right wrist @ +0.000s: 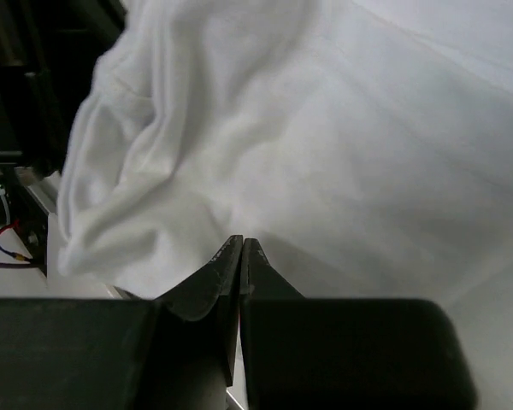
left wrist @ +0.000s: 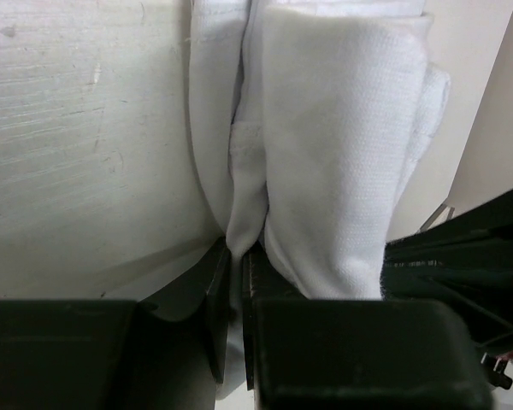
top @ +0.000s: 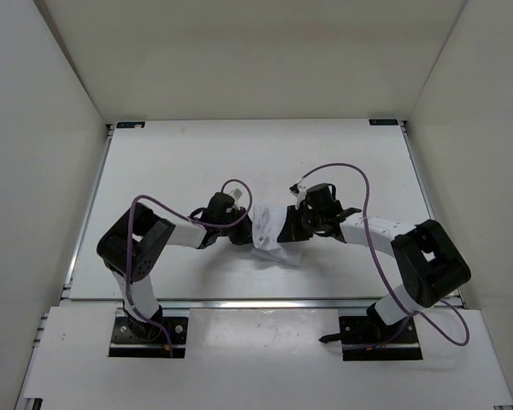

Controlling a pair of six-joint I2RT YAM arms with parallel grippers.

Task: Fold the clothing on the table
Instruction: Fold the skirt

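Clothing (top: 271, 249) lies bunched into a small, wrinkled heap near the middle of the table (top: 179, 162), slightly toward its near edge, with both arms reaching in over the tabletop from either side. The left gripper (left wrist: 237, 249), on the table's left half, has its jaws drawn almost together on a thin fold of the clothing, which rises up out from between them. The right gripper (right wrist: 240, 244), on the table's right half, is fully closed, tips meeting against the white cloth; whether any fabric is caught between them I cannot tell.
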